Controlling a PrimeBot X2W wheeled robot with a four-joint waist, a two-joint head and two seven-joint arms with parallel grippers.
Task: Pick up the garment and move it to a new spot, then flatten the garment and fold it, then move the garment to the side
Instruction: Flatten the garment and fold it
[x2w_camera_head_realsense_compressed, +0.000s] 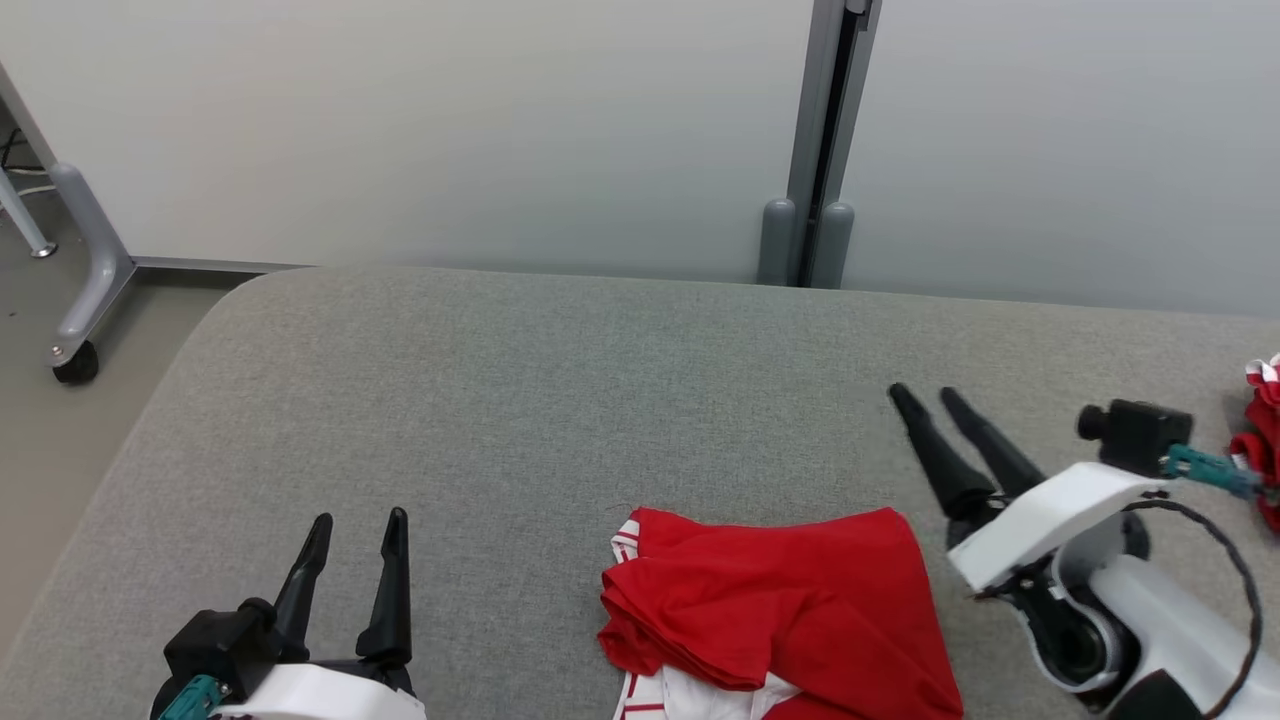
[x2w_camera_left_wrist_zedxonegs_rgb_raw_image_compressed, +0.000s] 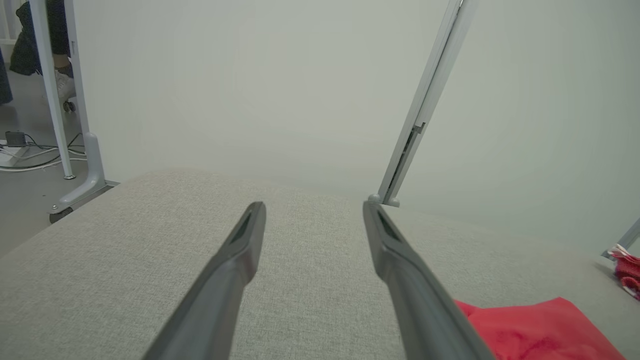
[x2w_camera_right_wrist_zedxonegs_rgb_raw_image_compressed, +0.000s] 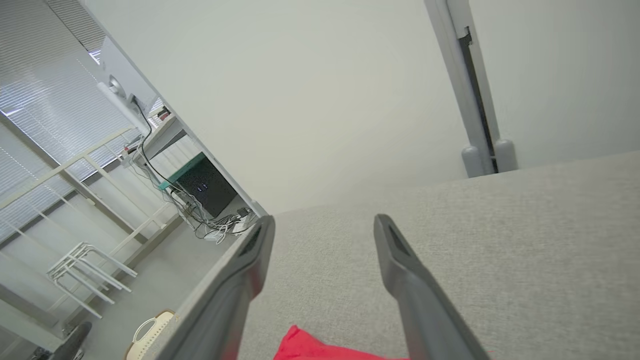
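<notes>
Two grippers, both with jaws apart and holding nothing: your left gripper (x2w_camera_head_realsense_compressed: 360, 518) is over the near left of the grey table (x2w_camera_head_realsense_compressed: 500, 400), and your right gripper (x2w_camera_head_realsense_compressed: 922, 392) is just beside the garment's right edge, its fingers pointing away toward the wall. The red garment (x2w_camera_head_realsense_compressed: 780, 610) lies near the table's front edge, between the arms and closer to the right one. It is doubled over on itself in loose layers, with white striped trim showing at its left and lower edges. Judge it light, thin and limp: it should sag from any pinch, and a grab into the middle would likely catch several layers at once. A single outer edge or corner, such as the trimmed hem at the left, looks the cleanest hold. This lie fits a garment awaiting flattening as well as one roughly folded. A second red and white cloth (x2w_camera_head_realsense_compressed: 1262, 440) rests at the far right.
</notes>
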